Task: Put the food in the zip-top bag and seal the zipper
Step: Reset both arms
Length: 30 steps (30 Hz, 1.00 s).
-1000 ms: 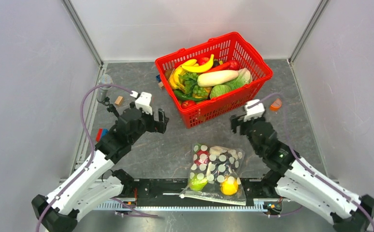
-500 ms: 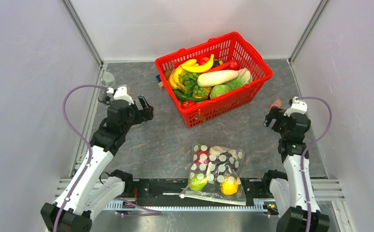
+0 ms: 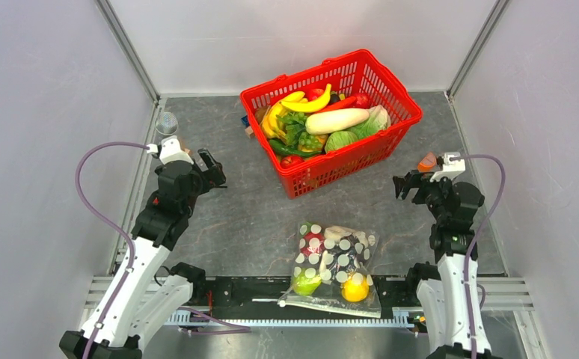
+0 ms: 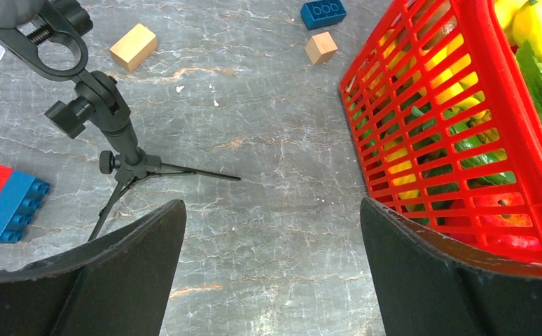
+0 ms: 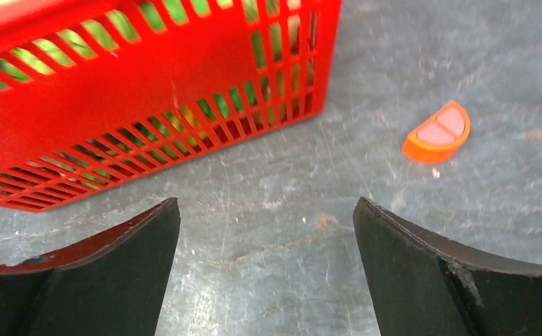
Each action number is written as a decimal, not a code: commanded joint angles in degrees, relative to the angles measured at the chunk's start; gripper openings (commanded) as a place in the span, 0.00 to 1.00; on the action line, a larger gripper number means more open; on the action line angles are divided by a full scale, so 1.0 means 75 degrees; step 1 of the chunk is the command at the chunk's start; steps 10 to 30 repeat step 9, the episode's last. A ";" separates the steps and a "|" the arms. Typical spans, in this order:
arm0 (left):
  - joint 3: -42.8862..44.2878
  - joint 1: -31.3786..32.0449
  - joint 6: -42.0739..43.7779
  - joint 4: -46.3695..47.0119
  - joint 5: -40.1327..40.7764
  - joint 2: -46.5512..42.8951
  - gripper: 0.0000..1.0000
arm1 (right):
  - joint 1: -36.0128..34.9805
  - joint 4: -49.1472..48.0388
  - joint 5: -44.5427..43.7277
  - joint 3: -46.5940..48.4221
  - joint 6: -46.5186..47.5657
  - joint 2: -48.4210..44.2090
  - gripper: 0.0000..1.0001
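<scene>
Well apart from left pincer and right pincer, both spread, lies zip-top bag

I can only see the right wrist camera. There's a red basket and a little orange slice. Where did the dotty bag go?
Observer: The zip-top bag lies flat in front of the red basket, closer to the robot.
Operator: Is there food in it?
Observer: Yes. A yellow citrus and a green pear show through the plastic.
Operator: Is the other hand holding something?
Observer: No. The left gripper is open and empty, to the left of the basket.
</scene>
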<state>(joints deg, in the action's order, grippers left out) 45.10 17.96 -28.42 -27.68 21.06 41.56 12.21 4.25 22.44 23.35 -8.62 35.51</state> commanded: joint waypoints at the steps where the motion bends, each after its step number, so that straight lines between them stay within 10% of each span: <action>1: 0.0089 -0.0027 -0.0487 0.0076 0.0387 0.0017 1.00 | -0.0092 -0.0508 0.0222 0.0051 0.0295 -0.0793 0.97; 30: 0.0219 -0.0028 -0.0422 -0.0049 0.0383 0.0108 1.00 | -0.0105 -0.0363 -0.0123 -0.0149 0.0186 -0.0990 0.98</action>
